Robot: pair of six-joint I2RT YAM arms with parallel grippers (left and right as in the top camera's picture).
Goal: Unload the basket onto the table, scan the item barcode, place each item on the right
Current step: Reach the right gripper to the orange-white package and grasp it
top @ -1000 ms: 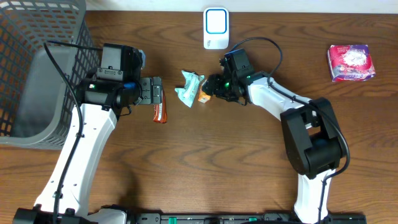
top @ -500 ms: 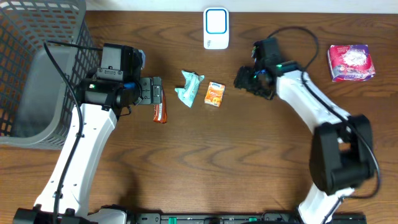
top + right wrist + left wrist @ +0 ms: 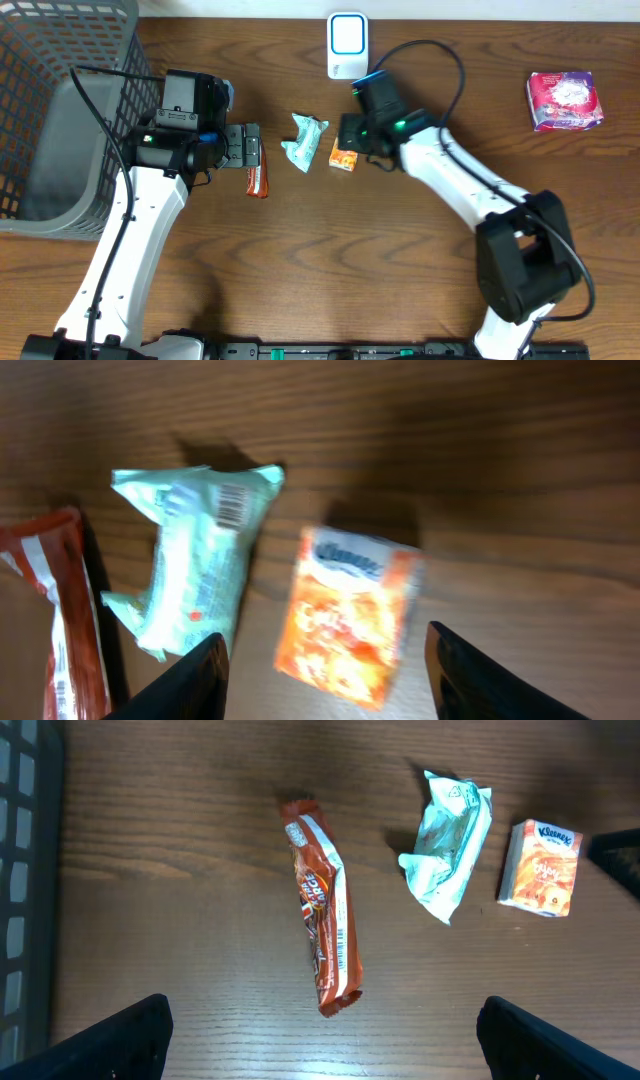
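A small orange tissue pack (image 3: 345,158) lies flat on the wooden table below the white scanner (image 3: 347,45). My right gripper (image 3: 350,143) hovers over it, open. In the right wrist view the blurred pack (image 3: 345,622) sits between the two dark fingertips (image 3: 180,682), touching neither. A crumpled teal wrapper (image 3: 195,560) with its barcode facing up lies just left of the pack. A brown snack bar (image 3: 325,910) lies further left, under my left gripper (image 3: 325,1050), which is wide open and empty above the table.
A grey wire basket (image 3: 60,100) fills the far left. A pink packet (image 3: 565,100) lies at the far right. The teal wrapper (image 3: 305,140) lies between the two grippers.
The right arm swung away to the right, leaving the orange pack on the table, then came back over it. The left arm has not moved.
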